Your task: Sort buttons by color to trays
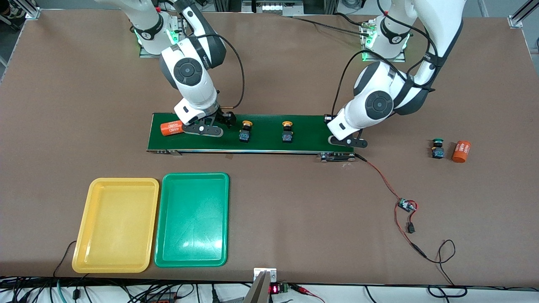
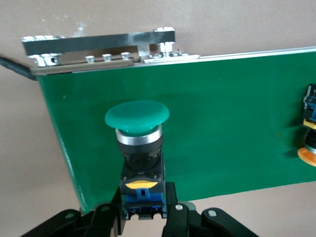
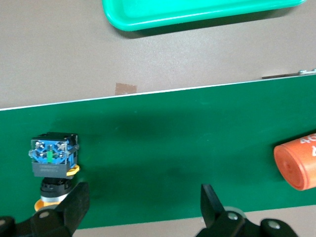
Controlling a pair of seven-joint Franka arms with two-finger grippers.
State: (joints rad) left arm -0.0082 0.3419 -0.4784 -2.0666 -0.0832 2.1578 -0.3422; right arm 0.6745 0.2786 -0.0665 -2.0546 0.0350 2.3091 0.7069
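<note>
The left claw, at the frame's right end of the conveyor belt, grips a green button. The right claw hovers wide open over the belt's other end, 2 yellow buttons between them. The yellow tray and green tray sit lower left; another green button lies on the table at right.

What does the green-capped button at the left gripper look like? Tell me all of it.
The green button has a wide, glossy mushroom cap, a silver collar under it, a black neck and a blue block with a yellow insert at the base. The left gripper is shut on that block, holding it over the conveyor belt at the left arm's end. In the front view the arm hides it.
</note>
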